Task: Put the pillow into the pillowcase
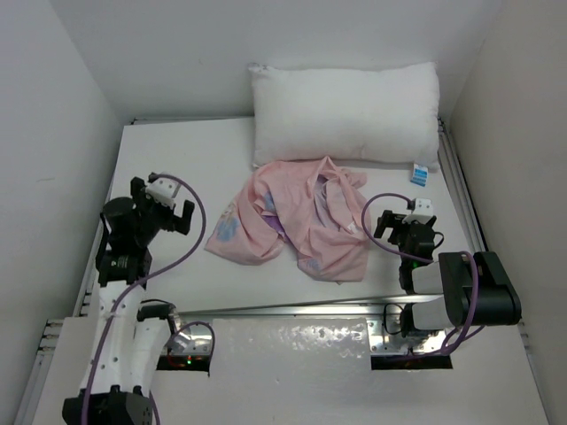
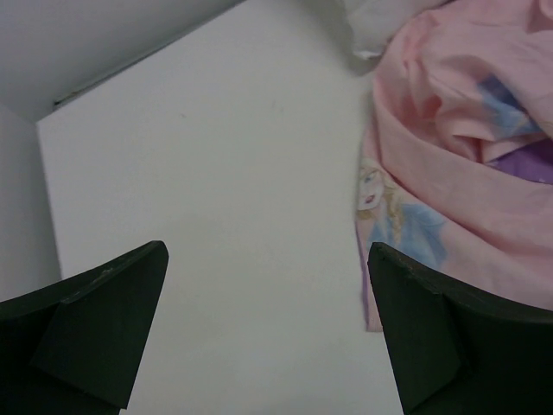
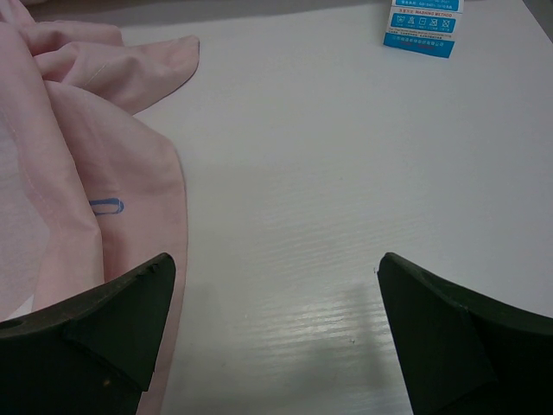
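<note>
Top external: the crumpled pillowcase [image 1: 288, 221] lies between two wide-open, empty grippers.
The left gripper [image 1: 166, 205] is near the pillowcase's left edge and the right gripper [image 1: 396, 227] just beside its right edge; the pillow [image 1: 345, 111] lies behind it on the counter [image 1: 177, 159], touching its far edge.

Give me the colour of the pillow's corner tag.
Blue and white. The tag lies at the corner of the pillow and shows best in the right wrist view.

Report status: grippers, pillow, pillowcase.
Left gripper open, empty. Right gripper open, empty. Pillowcase crumpled in front of pillow; not inserted. Nothing blocking.
</note>
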Robot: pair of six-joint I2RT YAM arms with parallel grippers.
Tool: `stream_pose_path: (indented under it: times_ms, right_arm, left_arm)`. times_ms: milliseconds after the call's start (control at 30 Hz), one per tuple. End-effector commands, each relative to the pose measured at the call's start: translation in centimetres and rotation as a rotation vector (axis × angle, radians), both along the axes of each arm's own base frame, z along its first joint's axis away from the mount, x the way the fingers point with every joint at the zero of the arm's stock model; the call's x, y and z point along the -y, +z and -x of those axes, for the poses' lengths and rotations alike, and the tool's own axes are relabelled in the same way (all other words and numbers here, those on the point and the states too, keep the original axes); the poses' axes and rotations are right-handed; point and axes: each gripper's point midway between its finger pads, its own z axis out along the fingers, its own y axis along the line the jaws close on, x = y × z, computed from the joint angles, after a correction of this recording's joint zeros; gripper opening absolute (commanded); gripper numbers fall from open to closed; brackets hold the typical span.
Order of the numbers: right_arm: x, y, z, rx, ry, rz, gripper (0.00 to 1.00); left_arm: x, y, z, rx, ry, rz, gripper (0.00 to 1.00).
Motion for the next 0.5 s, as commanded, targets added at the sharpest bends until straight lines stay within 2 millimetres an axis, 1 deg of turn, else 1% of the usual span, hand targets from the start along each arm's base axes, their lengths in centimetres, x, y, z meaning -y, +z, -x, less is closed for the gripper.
stream_pose_path:
  times_ms: [0, 33, 67, 100, 133, 167, 200, 233, 300, 333, 367, 433, 467]
  right_arm:
    - [-0.4, -0.8, 1.5, -0.01, 0.022, 0.001, 0.99]
    - [-0.4, -0.8, 1.5, -0.008, 0.022, 0.003, 0.99]
    - [-0.4, -0.8, 1.6, -0.011, 0.022, 0.003, 0.99]
    - [-0.4, -0.8, 1.5, -0.008, 0.022, 0.001, 0.99]
    - [-0.4, -0.8, 1.6, -0.011, 0.021, 0.003, 0.99]
    - [-0.4, -0.8, 1.5, -0.01, 0.022, 0.001, 0.99]
    - [-0.4, -0.8, 1.6, -0.01, 0.022, 0.001, 0.99]
    - [-0.4, -0.8, 1.5, -0.01, 0.022, 0.001, 0.99]
    - [-0.4, -0.8, 1.6, -0.011, 0.022, 0.001, 0.99]
    - [-0.4, -0.8, 1.6, -0.01, 0.022, 0.003, 0.99]
    - [-0.4, -0.8, 1.5, -0.01, 0.022, 0.003, 0.99]
    - [-0.4, -0.8, 1.6, -0.011, 0.022, 0.003, 0.99]
    - [-0.4, -0.8, 1.6, -0.011, 0.022, 0.001, 0.99]
  left_arm:
    - [2.8, 1.8, 0.2, -0.054, -0.171, 0.049, 1.0]
    - [2.7, 1.2, 0.2, -0.08, -0.19, 0.0, 1.0]
    - [2.2, -0.5, 0.3, -0.152, -0.183, -0.024, 1.0]
    - [1.8, -1.4, 0.1, -0.182, -0.174, -0.052, 1.0]
    - [1.2, -2.0, -0.2, -0.194, -0.168, -0.096, 1.0]
    - [0.6, -3.5, -0.7, -0.246, -0.149, -0.128, 1.0]
    - [0.3, -4.3, -1.1, -0.27, -0.15, -0.152, 1.0]
    - [0.2, -5.6, -1.8, -0.313, -0.159, -0.173, 1.0]
    - [1.0, -6.0, -2.8, -0.343, -0.182, -0.222, 1.0]
    - [1.3, -7.1, -3.3, -0.386, -0.194, -0.236, 1.0]
    - [2.6, -6.6, -4.0, -0.378, -0.228, -0.275, 1.0]
    - [3.7, -7.2, -4.8, -0.396, -0.268, -0.316, 1.0]
    - [4.5, -6.7, -5.3, -0.381, -0.284, -0.343, 1.0]
